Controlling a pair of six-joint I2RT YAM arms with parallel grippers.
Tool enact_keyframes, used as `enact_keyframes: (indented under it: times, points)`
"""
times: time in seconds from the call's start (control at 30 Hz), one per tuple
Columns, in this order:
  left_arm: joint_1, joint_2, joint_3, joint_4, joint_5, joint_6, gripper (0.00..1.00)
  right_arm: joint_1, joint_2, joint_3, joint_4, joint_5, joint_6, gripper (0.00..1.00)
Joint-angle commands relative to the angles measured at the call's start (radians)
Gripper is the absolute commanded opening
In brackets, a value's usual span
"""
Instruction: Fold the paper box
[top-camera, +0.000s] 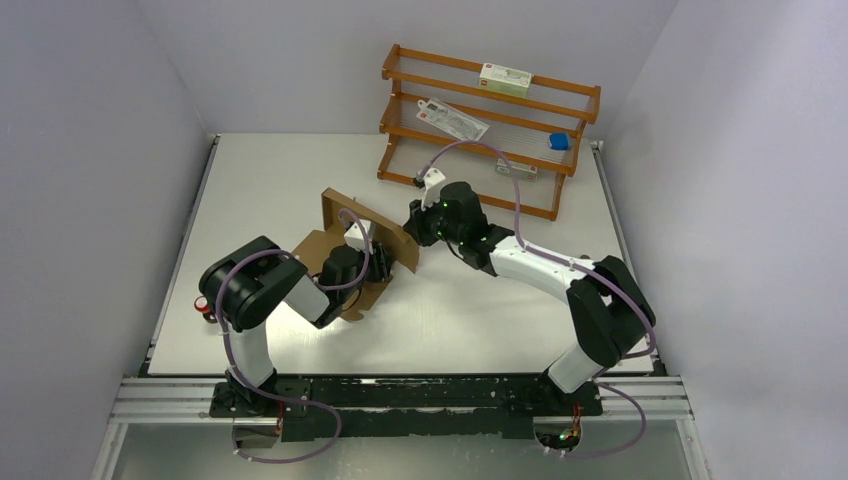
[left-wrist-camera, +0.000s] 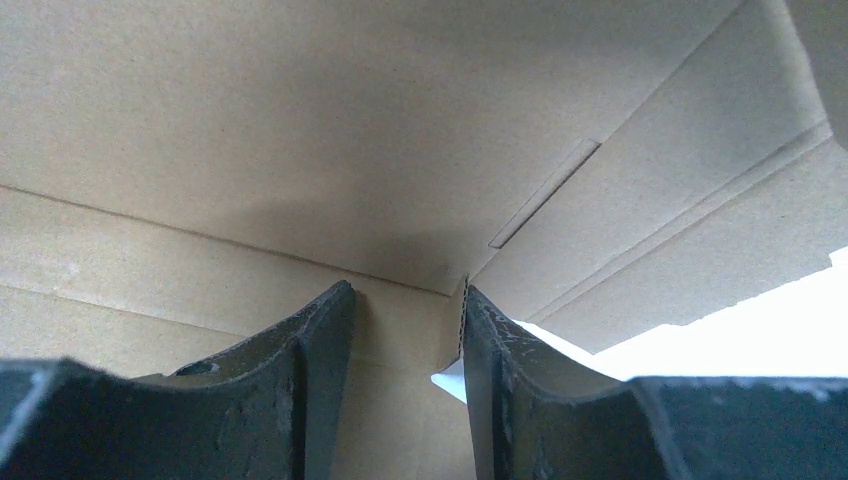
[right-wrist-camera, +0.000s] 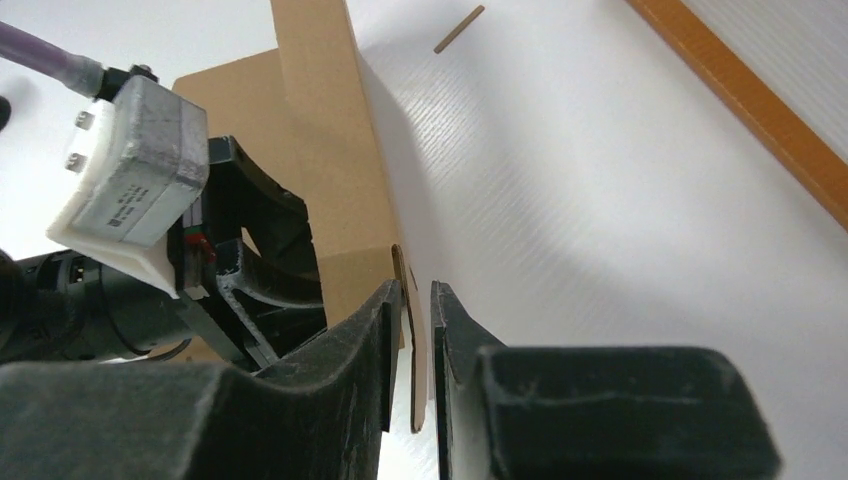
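Paper box (top-camera: 337, 252): part-folded, far wall upright, base flat on the table (top-camera: 480, 320), just off centre toward 9 o'clock.

Right gripper (right-wrist-camera: 412, 295): jaws narrow, around the wall's end edge at the box's 3 o'clock.

Left gripper (left-wrist-camera: 405, 300): inside the box at a corner, jaws slightly apart, nothing clamped.

Wooden rack (top-camera: 490, 110): 1 o'clock, well apart.

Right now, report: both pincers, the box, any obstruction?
Right pincer part open around paper box wall edge. Left pincer open, inside the box. No obstruction seen.
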Motion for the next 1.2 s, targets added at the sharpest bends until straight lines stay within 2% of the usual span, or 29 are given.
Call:
enact_keyframes:
  times: [0.0, 0.4, 0.6, 0.83, 1.03, 1.17]
  points:
    - [0.008, 0.028, -0.011, -0.021, 0.038, -0.02, 0.48, 0.011, 0.05, 0.043, -0.064, -0.012, -0.021, 0.21]
    - [0.008, 0.031, -0.012, -0.021, 0.042, -0.022, 0.48, 0.044, 0.113, 0.111, -0.127, 0.073, 0.0, 0.2]
    - [0.007, 0.036, -0.015, -0.015, 0.037, -0.031, 0.48, 0.062, 0.147, 0.144, -0.161, 0.159, 0.062, 0.14]
    - [0.008, 0.058, -0.007, 0.002, 0.046, -0.055, 0.48, 0.101, 0.173, 0.196, -0.266, 0.346, 0.159, 0.05]
    - [0.009, 0.093, 0.001, 0.052, 0.061, -0.102, 0.48, 0.149, 0.22, 0.28, -0.378, 0.553, 0.236, 0.04]
    - [0.009, 0.129, 0.001, 0.103, 0.086, -0.128, 0.47, 0.156, 0.234, 0.284, -0.388, 0.598, 0.341, 0.07]
